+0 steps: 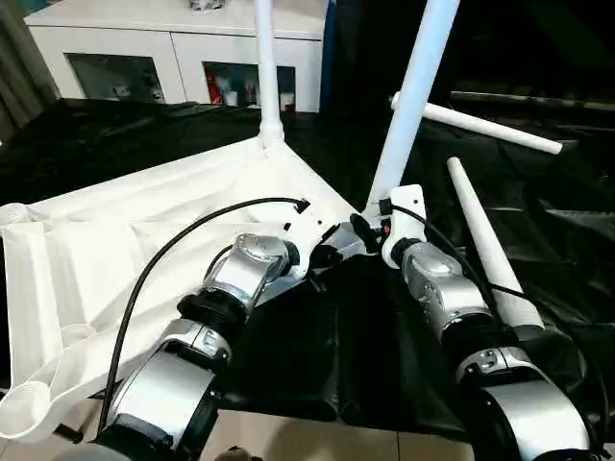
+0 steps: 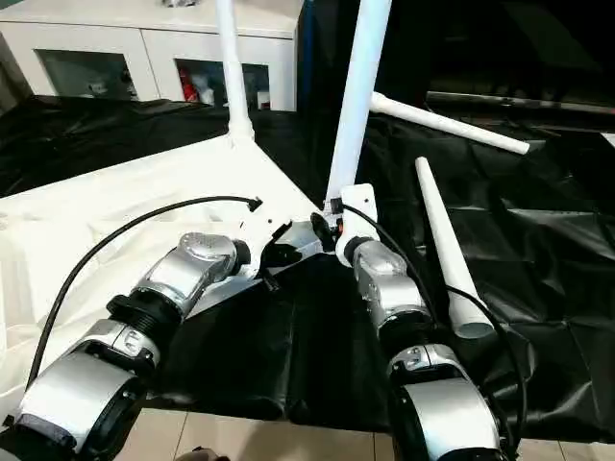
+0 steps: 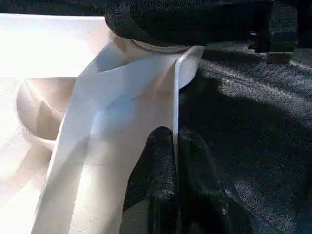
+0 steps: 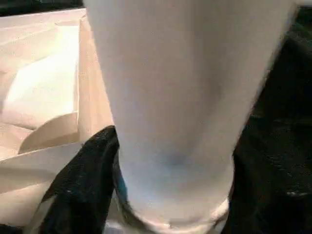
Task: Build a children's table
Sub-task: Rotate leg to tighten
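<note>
The white tabletop [image 1: 144, 240] lies underside up on black cloth. One white leg [image 1: 266, 77] stands upright in its far corner socket. A second leg [image 1: 413, 96] rises, leaning slightly, from the near right corner, with my right gripper [image 1: 375, 226] shut on its lower end [image 4: 170, 97]. My left gripper [image 1: 332, 252] is beside that corner, its fingers [image 3: 156, 170] pinched shut on the tabletop's thin rim wall [image 3: 176, 97]. The two grippers almost touch at the corner. Two more legs lie loose on the cloth to the right, one near [image 1: 485, 245] and one further back [image 1: 480, 125].
A white cabinet with glass doors [image 1: 173, 48] stands behind the work area. Open round sockets show at the tabletop's left corners [image 1: 24, 408]. The black cloth [image 1: 336, 355] ends just before the pale floor at the front.
</note>
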